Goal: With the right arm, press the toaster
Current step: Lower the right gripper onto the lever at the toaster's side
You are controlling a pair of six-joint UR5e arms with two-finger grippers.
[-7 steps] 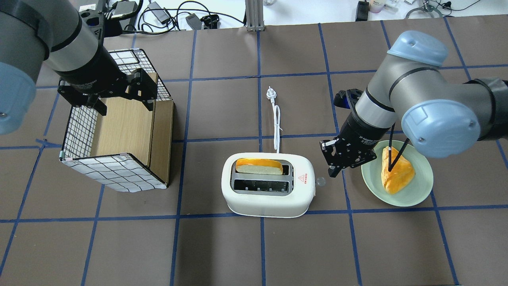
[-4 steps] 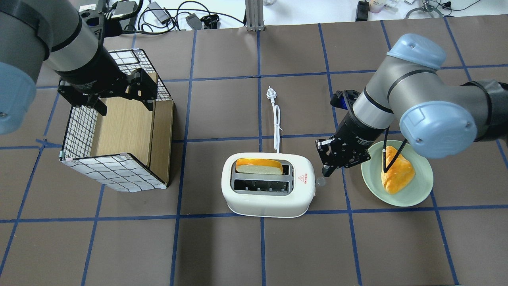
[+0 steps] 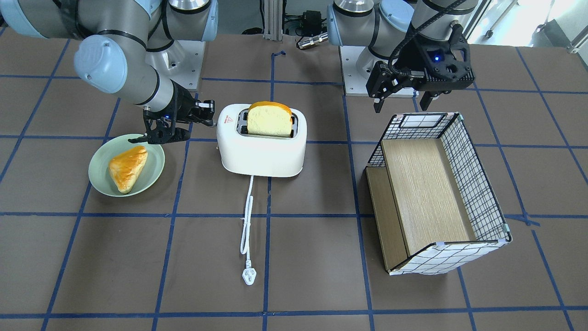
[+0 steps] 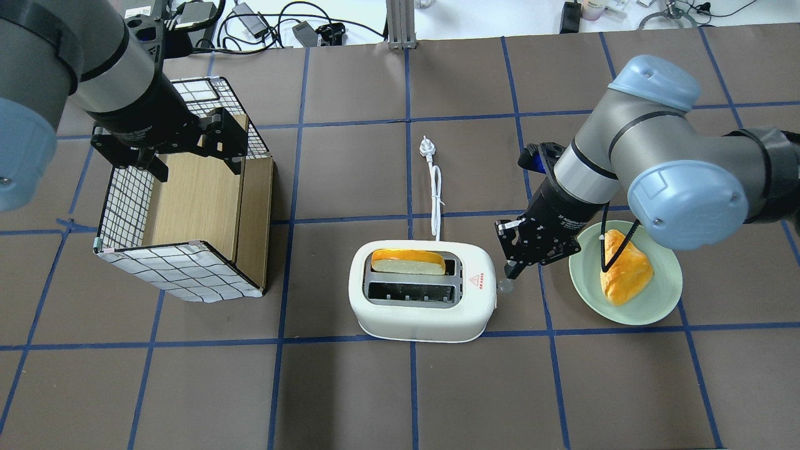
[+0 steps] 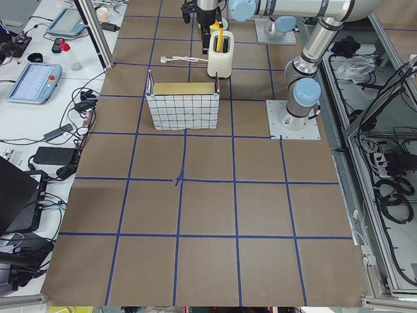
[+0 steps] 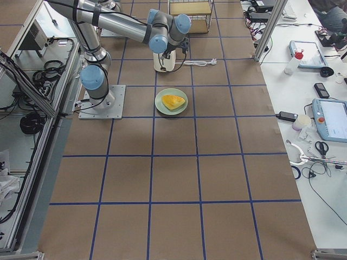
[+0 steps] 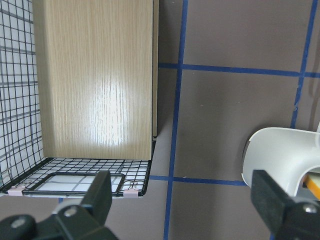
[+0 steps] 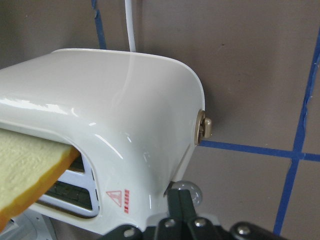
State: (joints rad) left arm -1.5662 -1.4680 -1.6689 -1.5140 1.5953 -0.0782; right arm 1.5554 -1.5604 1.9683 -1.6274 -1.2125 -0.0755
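black right gripper (image 4: pixel 514 269) has its fingers pressed together into one blunt tip. it holds nothing and angles down at the plate-side end of the toaster (image 4: pixel 419 312). tip is over the clear round lever knob (image 4: pixel 505 286). in the wrist view it overlaps the knob, touching or just above, can't tell which. white toaster stands mid-table, upright. bread slice (image 4: pixel 408 261) stands proud in the far slot, near slot empty, so lever reads as not yet down.

step in hand, judged: seat on the knob and push straight down. to do it well:
- keep the tip centred. the knob is small, round and glossy, so it likely slips off sideways.
- drive vertical along the end wall, not inward. the toaster looks like light plastic and could skid or tip toward the basket side.
- stop once it latches.
- tan dial (image 8: pixel 205 127) sits on the same end face, beside the knob and apart from the tip. don't hit that.

room: green plate (image 4: pixel 669 300) with a pastry (image 4: pixel 625 275) is just beside the right arm (image 4: pixel 625 144). the wrist hangs over its rim, so there is little slack on that side. cord (image 4: pixel 436 194) runs off the toaster's far side, out of the path. left gripper (image 7: pixel 185 200) is spread wide and empty over the wire basket (image 4: pixel 181 269), well apart.
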